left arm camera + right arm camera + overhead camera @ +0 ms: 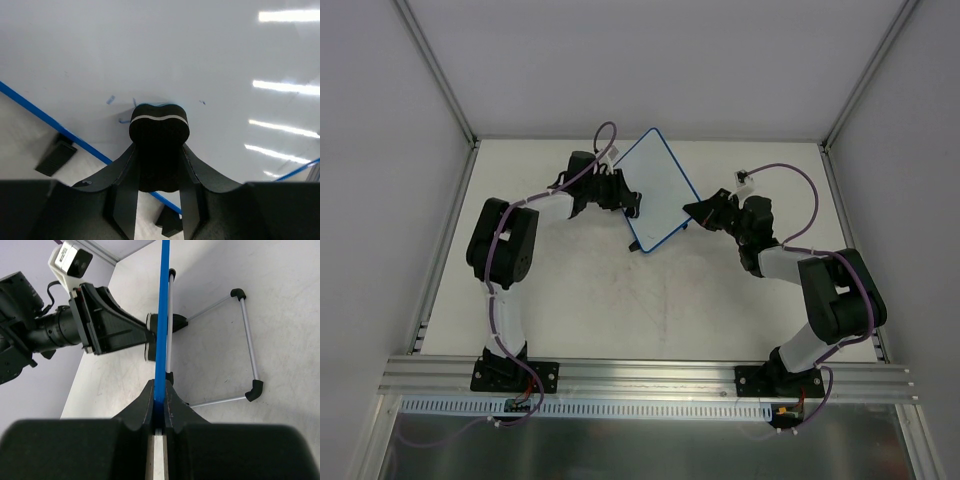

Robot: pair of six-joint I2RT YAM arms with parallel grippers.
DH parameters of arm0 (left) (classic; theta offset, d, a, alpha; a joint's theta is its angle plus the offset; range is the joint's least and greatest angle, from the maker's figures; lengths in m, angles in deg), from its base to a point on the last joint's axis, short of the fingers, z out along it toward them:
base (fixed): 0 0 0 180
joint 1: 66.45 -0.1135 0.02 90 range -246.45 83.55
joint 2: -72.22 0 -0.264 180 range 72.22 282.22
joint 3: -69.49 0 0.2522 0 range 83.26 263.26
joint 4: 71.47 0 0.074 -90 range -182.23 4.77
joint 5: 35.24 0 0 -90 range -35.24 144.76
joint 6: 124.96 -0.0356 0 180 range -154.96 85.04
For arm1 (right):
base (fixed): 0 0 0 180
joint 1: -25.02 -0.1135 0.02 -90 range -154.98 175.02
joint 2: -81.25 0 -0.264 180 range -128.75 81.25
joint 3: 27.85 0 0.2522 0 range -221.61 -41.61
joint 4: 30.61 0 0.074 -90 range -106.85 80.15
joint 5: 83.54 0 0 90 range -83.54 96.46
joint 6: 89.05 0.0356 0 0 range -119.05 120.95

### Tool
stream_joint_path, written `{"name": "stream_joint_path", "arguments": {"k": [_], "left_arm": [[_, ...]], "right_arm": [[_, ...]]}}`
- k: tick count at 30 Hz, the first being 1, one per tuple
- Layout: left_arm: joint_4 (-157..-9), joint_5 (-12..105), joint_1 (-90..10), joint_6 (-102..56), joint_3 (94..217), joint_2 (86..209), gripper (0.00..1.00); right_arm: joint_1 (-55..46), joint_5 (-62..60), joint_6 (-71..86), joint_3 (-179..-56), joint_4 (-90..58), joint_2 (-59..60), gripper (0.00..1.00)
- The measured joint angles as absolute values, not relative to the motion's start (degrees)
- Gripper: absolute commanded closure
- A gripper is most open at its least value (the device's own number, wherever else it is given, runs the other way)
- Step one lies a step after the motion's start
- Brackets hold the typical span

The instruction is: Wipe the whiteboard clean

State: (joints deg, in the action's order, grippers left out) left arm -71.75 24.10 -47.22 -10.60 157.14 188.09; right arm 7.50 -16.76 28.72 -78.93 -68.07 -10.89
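The whiteboard [655,190] stands tilted at the back middle of the table, white with a thin blue rim. My right gripper [692,212] is shut on its right edge; in the right wrist view the blue rim [162,315] runs straight up from between the jaws [159,399]. My left gripper [628,200] is shut on the black bone-shaped eraser [159,131] and presses it against the board's face [165,55]. A few small blue marks [111,99] show beside the eraser. The eraser also shows in the right wrist view [152,335], against the board.
The board's wire stand with black feet [248,340] rests on the table behind it. Two black feet show below the rim. Grey walls close in the back and sides, and an aluminium rail [650,375] runs along the near edge.
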Motion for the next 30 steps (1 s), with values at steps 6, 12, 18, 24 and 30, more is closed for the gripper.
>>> {"name": "stream_joint_path", "arguments": {"k": [6,12,18,24,30], "left_arm": [[-74.1,26.7,-51.2,-10.7,164.6,193.1,0.98],[-76.7,26.1,-52.4,-9.4,168.2,195.3,0.98],[-76.5,25.4,-52.4,-9.0,168.0,195.4,0.98],[-73.0,25.4,-50.6,-11.5,163.4,192.5,0.98],[-73.8,22.9,-46.0,-15.1,162.1,189.0,0.97]], "right_arm": [[7.3,-16.8,28.7,-79.0,-68.1,-10.9,1.00],[7.2,-16.8,28.7,-79.0,-68.2,-10.9,1.00],[7.2,-16.8,28.8,-79.0,-68.5,-11.1,1.00],[7.3,-17.0,28.8,-79.0,-68.6,-11.1,1.00],[7.3,-17.0,28.8,-79.0,-68.6,-11.1,1.00]]}}
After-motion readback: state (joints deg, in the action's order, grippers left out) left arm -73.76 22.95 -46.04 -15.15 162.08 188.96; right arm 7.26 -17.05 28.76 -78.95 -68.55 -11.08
